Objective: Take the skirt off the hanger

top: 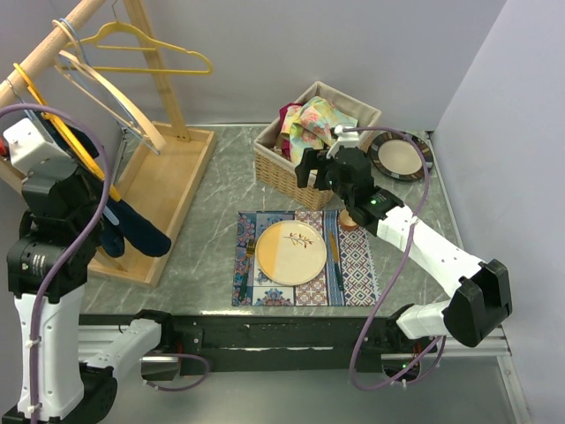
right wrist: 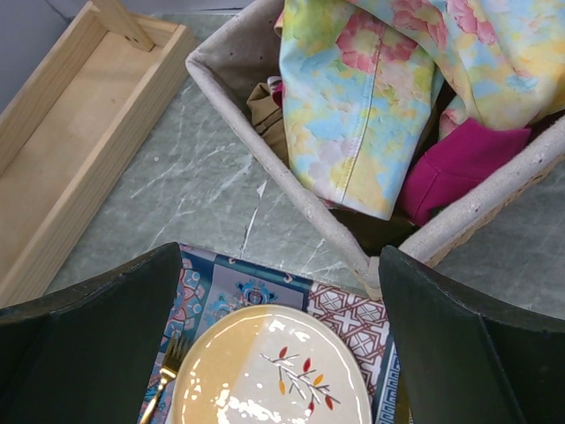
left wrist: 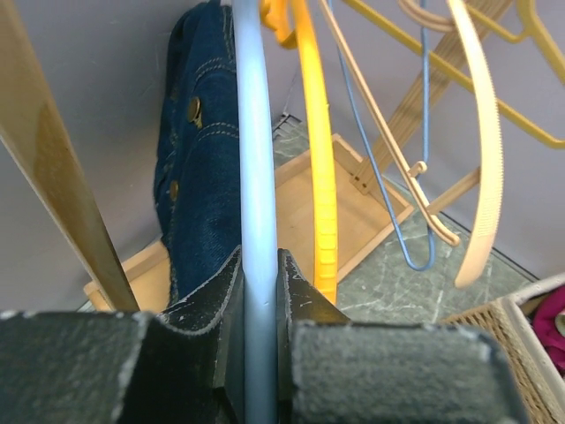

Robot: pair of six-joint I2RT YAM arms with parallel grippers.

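A dark blue denim skirt (left wrist: pixel 194 168) hangs from a pale blue hanger (left wrist: pixel 256 194) on the wooden rack; in the top view the skirt (top: pixel 132 230) droops over the rack's tray. My left gripper (left wrist: pixel 259 291) is shut on the blue hanger's bar, high beside the rail. My right gripper (right wrist: pixel 278 309) is open and empty, hovering above the plate (right wrist: pixel 274 371) near the basket (right wrist: pixel 265 159); it also shows in the top view (top: pixel 320 168).
A wooden rack with tray base (top: pixel 172 181) holds yellow (top: pixel 150 49), orange (left wrist: pixel 318 177) and beige (left wrist: pixel 481 141) hangers. A wicker basket (top: pixel 282 168) holds floral and magenta cloth. A patterned placemat (top: pixel 353 265) carries a plate and cutlery. A dark plate (top: pixel 399 157) lies far right.
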